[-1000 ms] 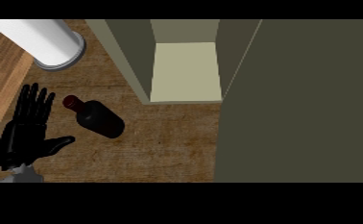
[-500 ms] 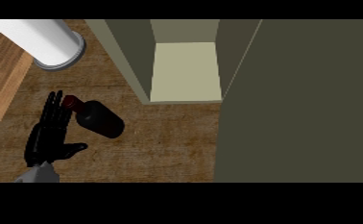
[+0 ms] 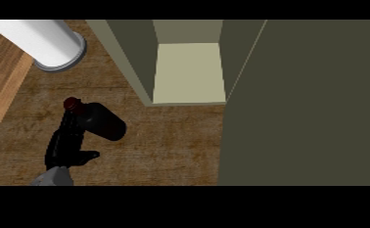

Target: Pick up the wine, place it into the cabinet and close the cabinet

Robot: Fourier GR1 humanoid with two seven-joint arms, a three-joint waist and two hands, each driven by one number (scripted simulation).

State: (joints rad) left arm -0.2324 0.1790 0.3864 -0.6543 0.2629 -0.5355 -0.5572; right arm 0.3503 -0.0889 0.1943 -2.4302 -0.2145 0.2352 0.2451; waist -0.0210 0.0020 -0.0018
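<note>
Left robot hand (image 3: 65, 146) moved against wine bottle (image 3: 100, 120); fingers straight, gripping nothing

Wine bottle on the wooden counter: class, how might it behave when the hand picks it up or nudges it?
The wine bottle looks rigid, so it should keep its shape. It appears to stand upright, so it may tip over if nudged. The left hand lies alongside it, fingers straight; its dark surface might slip.

The wine (image 3: 104, 123) stands on the counter (image 3: 173, 144), left of the open cabinet (image 3: 188, 73).
</note>
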